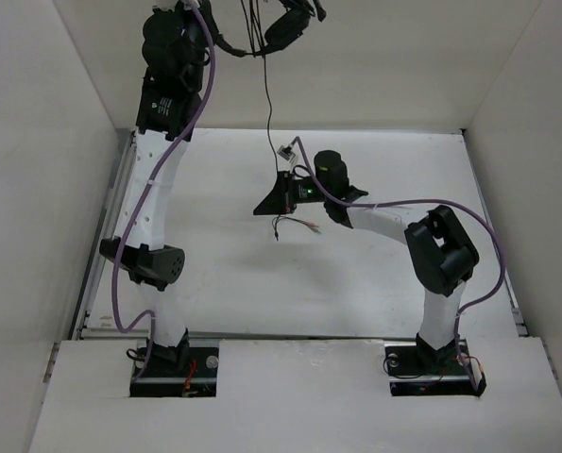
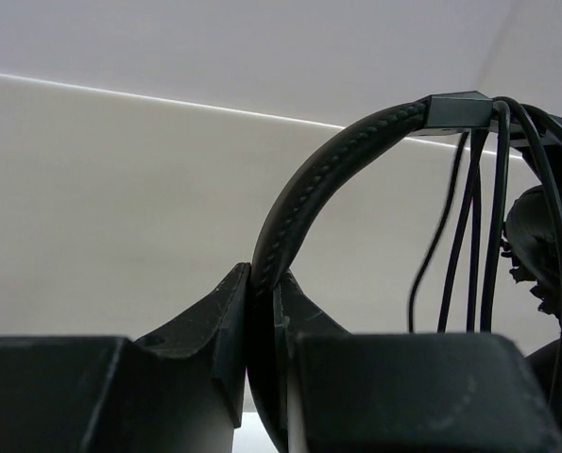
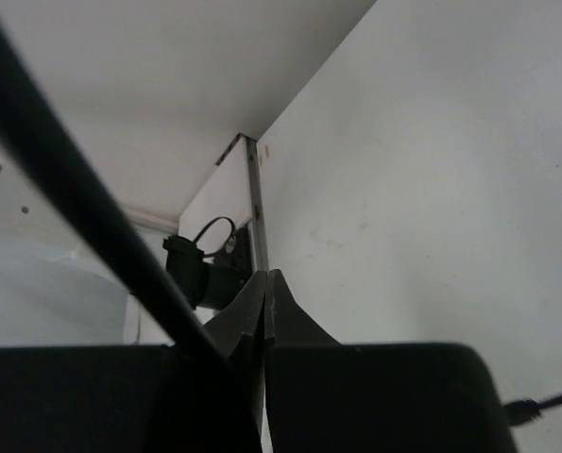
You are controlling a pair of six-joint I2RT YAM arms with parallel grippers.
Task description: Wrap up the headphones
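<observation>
The black headphones hang high at the back, above the table. My left gripper is shut on their stitched headband, which stands pinched between the fingers. Several strands of thin black cable hang from the band beside an earcup. The cable drops to my right gripper over the table's middle. That gripper has its jaws together, and the cable runs slantwise into its left side. The cable's end with small coloured plugs dangles below it.
White walls enclose the table at the back and both sides. A metal rail runs along the left edge. Purple arm cables loop beside both arms. A black arm joint shows beyond the right fingertips.
</observation>
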